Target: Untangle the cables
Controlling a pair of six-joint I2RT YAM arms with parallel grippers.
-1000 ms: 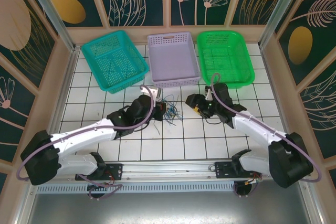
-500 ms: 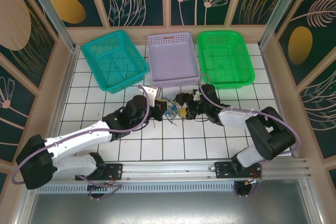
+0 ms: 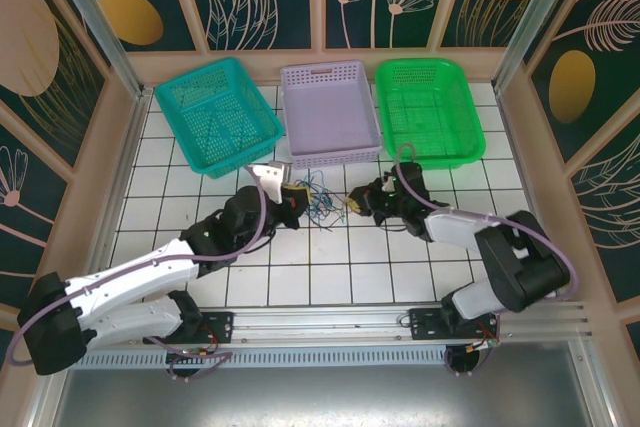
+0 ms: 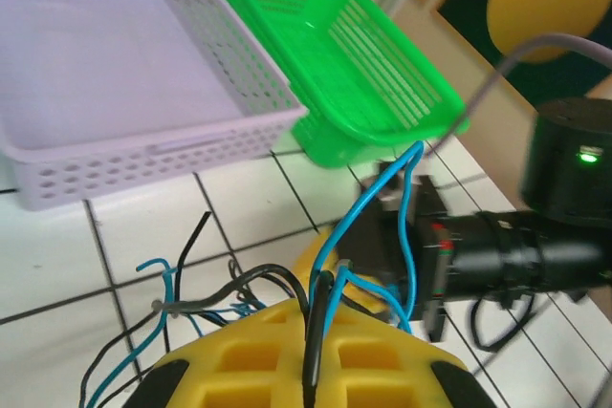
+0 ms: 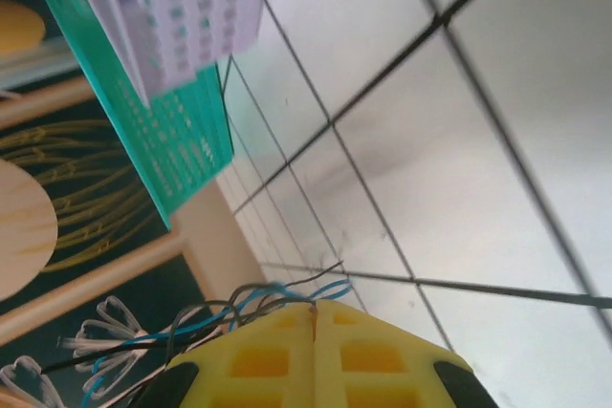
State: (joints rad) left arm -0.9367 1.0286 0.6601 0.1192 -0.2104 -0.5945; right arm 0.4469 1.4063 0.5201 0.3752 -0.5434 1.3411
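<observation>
My right gripper [image 5: 314,355] has just snapped closed on strands of the cables [image 3: 320,190] — bunched in front of the lilac basket [image 3: 335,157] — while the left gripper [image 4: 308,370] stays pinched on them, so I judge pulling apart can begin.

Your cables [image 3: 318,194] are a small, loose tangle of thin blue and black wires over the table [image 3: 400,259], just in front of the lilac basket [image 3: 330,112]. At the left gripper [image 4: 306,370], a black strand and several blue ones run into the seam of the closed jaws, and one blue loop arches high. At the right gripper [image 5: 314,351], blue and dark strands meet the tip of the closed jaws.
</observation>
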